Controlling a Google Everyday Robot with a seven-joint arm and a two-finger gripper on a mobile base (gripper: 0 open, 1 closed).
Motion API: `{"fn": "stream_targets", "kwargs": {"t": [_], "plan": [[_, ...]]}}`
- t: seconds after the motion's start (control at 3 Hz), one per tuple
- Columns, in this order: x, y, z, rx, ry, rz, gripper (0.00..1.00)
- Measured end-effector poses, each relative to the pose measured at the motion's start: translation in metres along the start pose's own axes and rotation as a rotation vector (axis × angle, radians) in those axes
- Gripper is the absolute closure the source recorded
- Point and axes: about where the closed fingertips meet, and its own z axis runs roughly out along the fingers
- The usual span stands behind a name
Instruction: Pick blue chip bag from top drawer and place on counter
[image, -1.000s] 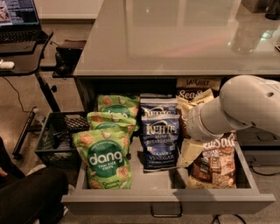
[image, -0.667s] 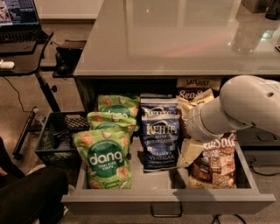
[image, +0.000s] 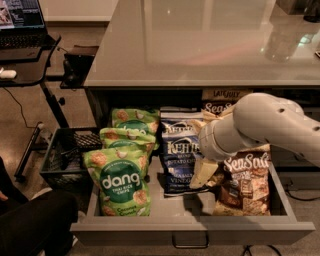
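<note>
The top drawer stands pulled open below the counter. Two dark blue Kettle chip bags stand upright in its middle, one in front and the other behind it. My gripper reaches in from the right on a white arm. It points down at the right edge of the front blue chip bag, between that bag and a brown Sea Salt bag. Whether it touches the blue bag is not visible.
Green dang bags fill the drawer's left side. More brown bags stand at the back right. A black crate sits on the floor to the left. A black desk with a laptop is at far left.
</note>
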Motion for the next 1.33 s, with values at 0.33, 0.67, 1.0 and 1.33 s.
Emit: {"fn": "stream_targets", "kwargs": {"t": [0.33,0.67,1.0,1.33], "plan": [[-0.004,-0.005,0.022,-0.017,-0.009,-0.033,0.0],[-0.002,-0.016,0.04,-0.033,0.003,-0.065,0.0],[-0.002,-0.024,0.055,-0.053,0.007,-0.085,0.0],[-0.001,-0.027,0.067,-0.079,0.004,-0.09,0.0]]}}
